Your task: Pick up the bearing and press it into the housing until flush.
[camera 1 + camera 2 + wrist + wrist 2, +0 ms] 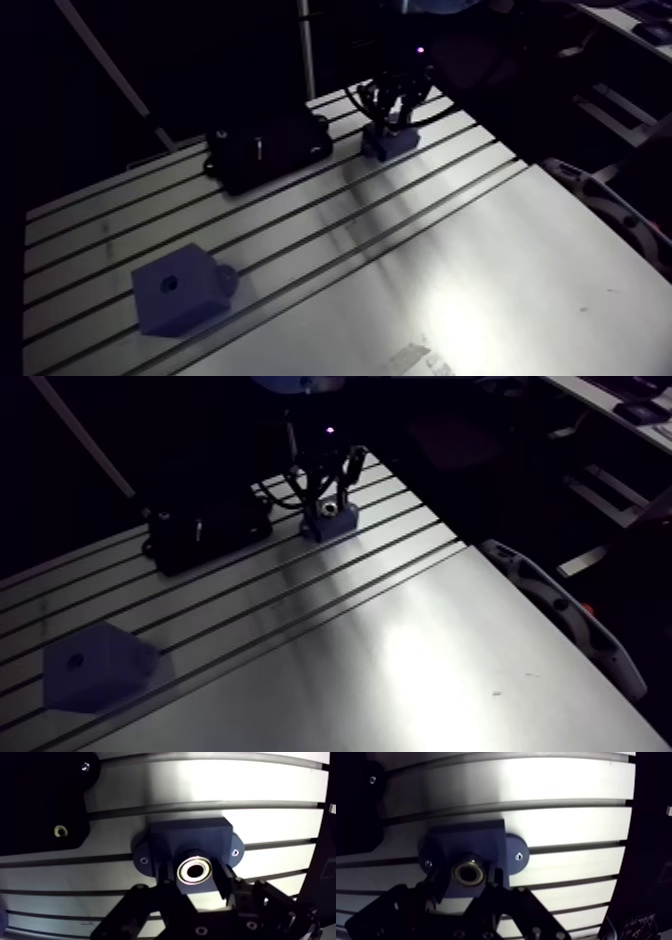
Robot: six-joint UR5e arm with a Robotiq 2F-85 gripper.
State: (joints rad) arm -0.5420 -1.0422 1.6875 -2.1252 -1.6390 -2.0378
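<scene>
Pinching the bearing (pixel 195 871) in my pincer (pixel 196 877), I hold it at the bore of the blue housing (pixel 190 834) on the tabletop (pixel 200 787); any tilt as I press could cock it, jamming it before flush.

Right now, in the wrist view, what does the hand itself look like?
The hand is matte black: two blocky fingers on jointed link bars, with round pivot screws showing at its base. In the arm view a small violet light glows above it.
</scene>
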